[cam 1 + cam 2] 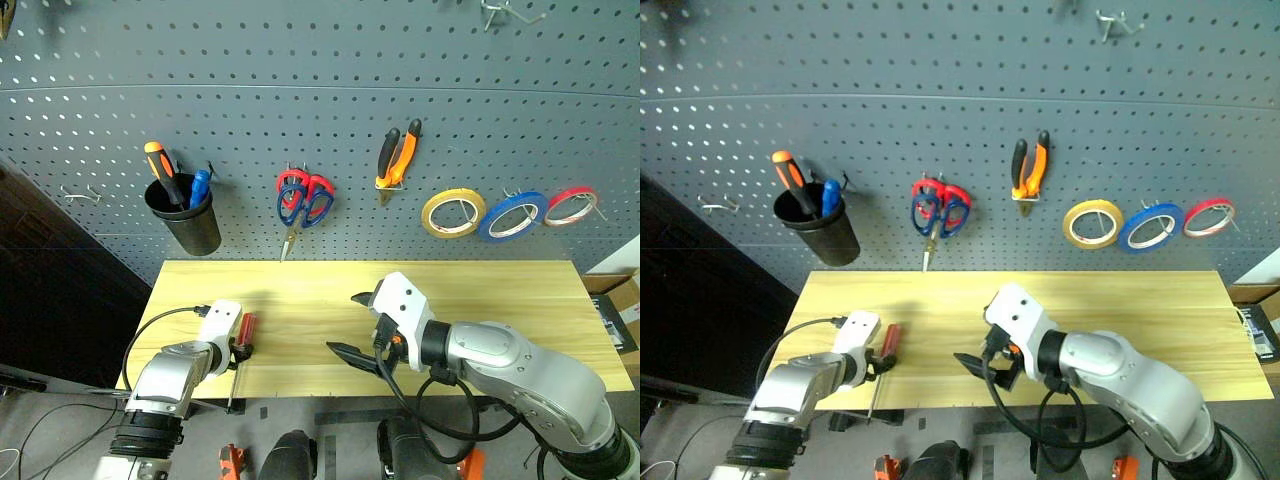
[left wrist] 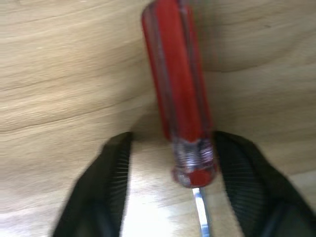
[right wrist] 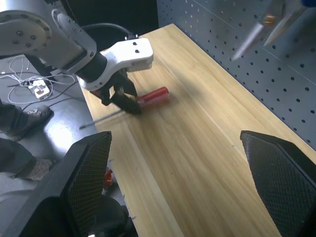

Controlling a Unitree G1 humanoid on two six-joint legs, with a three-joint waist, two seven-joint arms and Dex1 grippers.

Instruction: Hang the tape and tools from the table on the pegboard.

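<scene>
jaws of the left gripper point(image 2: 170, 185) are set astride the slim red-handled screwdriver point(image 2: 180, 84), part open, one finger touching its collar; it lies at the light wooden surface's point(image 1: 480, 300) near left edge. jaws of the right gripper point(image 3: 180, 182) are spread wide, empty.

Left arm reaches low at the near left — wrist pitched downward, left gripper point(image 1: 240, 350) with fingers point(image 2: 106, 187) spread apart. Right arm bends in from the right, right gripper point(image 1: 352, 322) pointing left — jaws wide apart, empty.
</scene>
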